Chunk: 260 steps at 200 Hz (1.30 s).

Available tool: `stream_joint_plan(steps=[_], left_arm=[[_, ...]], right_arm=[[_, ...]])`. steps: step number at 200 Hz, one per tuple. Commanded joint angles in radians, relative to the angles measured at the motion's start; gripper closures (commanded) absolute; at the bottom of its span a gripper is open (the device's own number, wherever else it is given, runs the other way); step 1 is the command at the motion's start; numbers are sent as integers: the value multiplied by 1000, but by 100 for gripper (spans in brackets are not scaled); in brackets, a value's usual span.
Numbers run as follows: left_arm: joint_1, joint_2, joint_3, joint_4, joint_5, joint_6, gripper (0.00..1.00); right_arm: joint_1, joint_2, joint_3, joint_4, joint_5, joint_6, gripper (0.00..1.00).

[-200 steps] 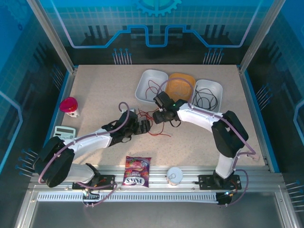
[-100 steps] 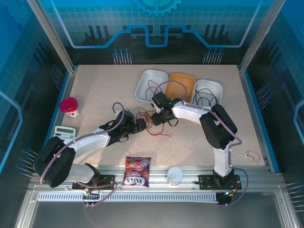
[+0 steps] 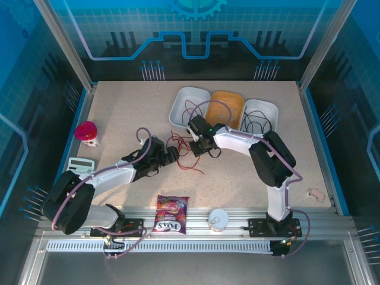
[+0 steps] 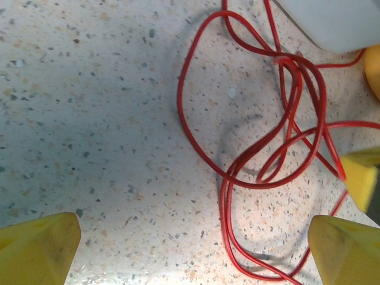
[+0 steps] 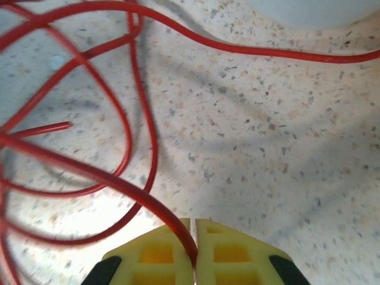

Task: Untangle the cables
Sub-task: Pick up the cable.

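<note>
Red cables (image 3: 191, 167) lie in tangled loops on the speckled table between the two grippers. My left gripper (image 3: 171, 154) hovers low over them, open, its yellow fingertips (image 4: 37, 249) wide apart with a double red strand (image 4: 226, 195) on the table between them, untouched. My right gripper (image 3: 193, 142) is shut on a red strand (image 5: 143, 198), which runs in between its yellow pads (image 5: 155, 255). One of its fingers (image 4: 361, 178) shows at the right edge of the left wrist view. More red cable lies in the left white tray (image 3: 178, 113), and black cables lie in the right white tray (image 3: 272, 113).
An orange bowl (image 3: 233, 101) sits between the two trays. A red cup (image 3: 86, 132) and a calculator (image 3: 80, 165) are at the left edge. A candy bag (image 3: 171, 214) and a white cup (image 3: 218, 220) lie at the front, a small pink object (image 3: 314, 193) at the right.
The right arm folded its elbow inward and its gripper shifted slightly left with the red strand. The left gripper drew back to the left. The pink object came into view.
</note>
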<state>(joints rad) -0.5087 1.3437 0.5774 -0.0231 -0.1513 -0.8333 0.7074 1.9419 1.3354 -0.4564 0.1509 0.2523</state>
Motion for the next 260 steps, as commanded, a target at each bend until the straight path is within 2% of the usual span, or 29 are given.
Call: stream_joint_plan(steps=[1, 21, 59, 125, 222, 260], left_arm=[[18, -19, -17, 6, 23, -20, 1], [29, -32, -17, -1, 19, -14, 1], [41, -67, -26, -14, 13, -8, 1], [61, -134, -59, -26, -16, -4, 1], [93, -184, -77, -67, -37, 0, 1], [92, -195, -79, -27, -11, 38, 1]], right_arm=[[41, -102, -7, -35, 86, 4, 97], [70, -152, 4, -63, 137, 8, 100], [122, -247, 42, -97, 197, 10, 100], [138, -374, 77, -132, 214, 57, 100], [136, -536, 109, -111, 106, 84, 100], [125, -518, 83, -107, 71, 143, 100]])
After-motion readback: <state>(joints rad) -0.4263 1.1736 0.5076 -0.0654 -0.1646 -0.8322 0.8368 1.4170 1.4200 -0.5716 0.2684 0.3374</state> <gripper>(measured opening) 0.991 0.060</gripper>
